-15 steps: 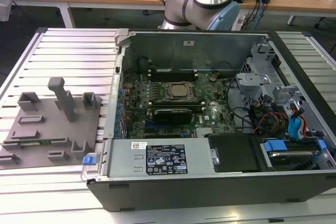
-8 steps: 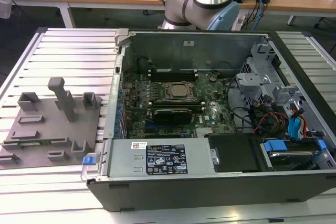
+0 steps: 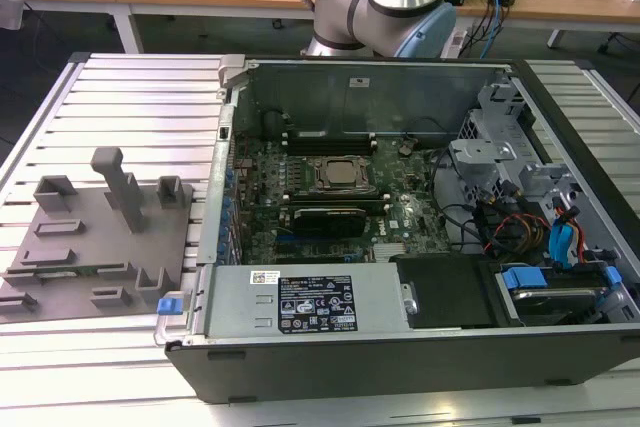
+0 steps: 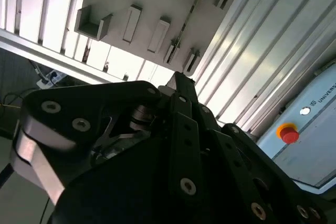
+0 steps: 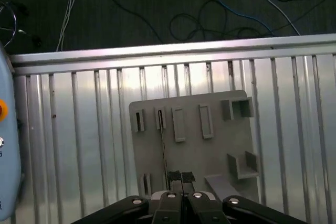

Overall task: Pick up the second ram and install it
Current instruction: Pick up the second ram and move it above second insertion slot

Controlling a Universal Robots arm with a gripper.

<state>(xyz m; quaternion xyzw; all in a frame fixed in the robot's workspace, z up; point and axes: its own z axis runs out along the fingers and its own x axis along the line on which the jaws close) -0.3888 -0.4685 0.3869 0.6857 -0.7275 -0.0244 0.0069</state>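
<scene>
Claw (image 5: 181, 176) over second ram (image 5: 161, 145), fully shut.

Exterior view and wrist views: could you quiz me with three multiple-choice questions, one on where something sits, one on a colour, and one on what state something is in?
1. In the exterior view, where is the gray fixture relative to the computer case?
A. On the exterior view's left of it
B. On the exterior view's right of it
C. Inside it

2. What colour is the round button in the second wrist view?
A. Green
B. Red
C. Blue

3. How is the second ram placed now?
A. Lifted clear of everything
B. Standing on edge in the gray fixture
C. Lying flat on the floor

Answers:
1 A: the fixture lies beside the case's wall on that side.
2 B: its cap is plainly red.
3 B: the first wrist view shows a thin stick upright in the fixture, with the end effector clear of it.
</scene>
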